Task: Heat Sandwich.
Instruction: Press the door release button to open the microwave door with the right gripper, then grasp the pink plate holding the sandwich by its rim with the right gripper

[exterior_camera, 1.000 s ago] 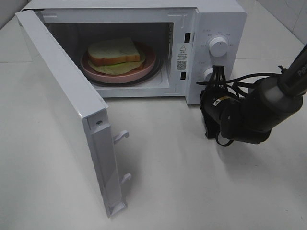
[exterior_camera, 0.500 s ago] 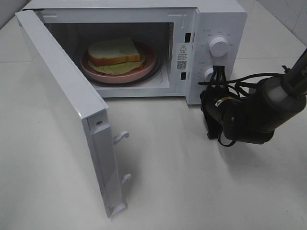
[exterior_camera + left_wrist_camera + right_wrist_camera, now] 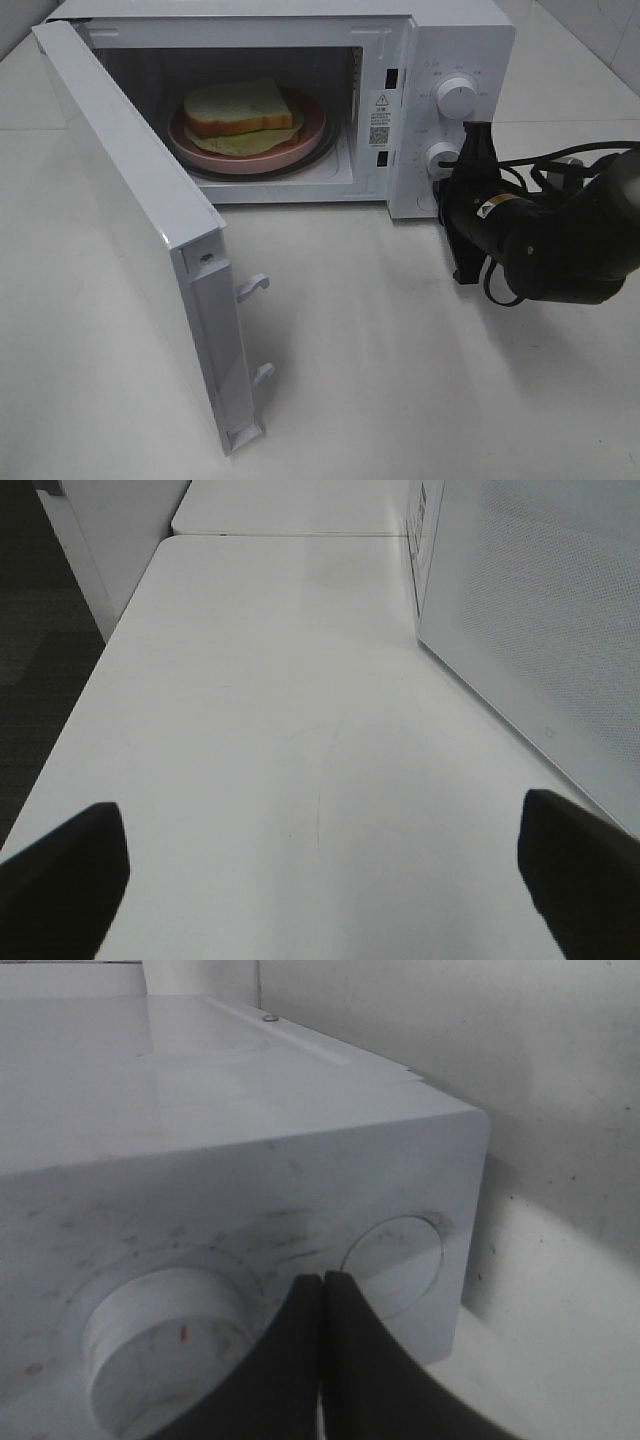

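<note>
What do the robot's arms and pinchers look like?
The right arm is black, fat and rounded, with black cables looping off it and a little yellowish sticker. The right gripper has two smooth black fingers tapering to points. The left gripper shows only two dark, rounded fingertips.

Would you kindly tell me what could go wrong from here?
The microwave door stands wide open with the sandwich inside, so heating likely cannot start until it is shut. The shut right tool sits near the lower knob, and closed tips may slip off rather than turn it.
</note>
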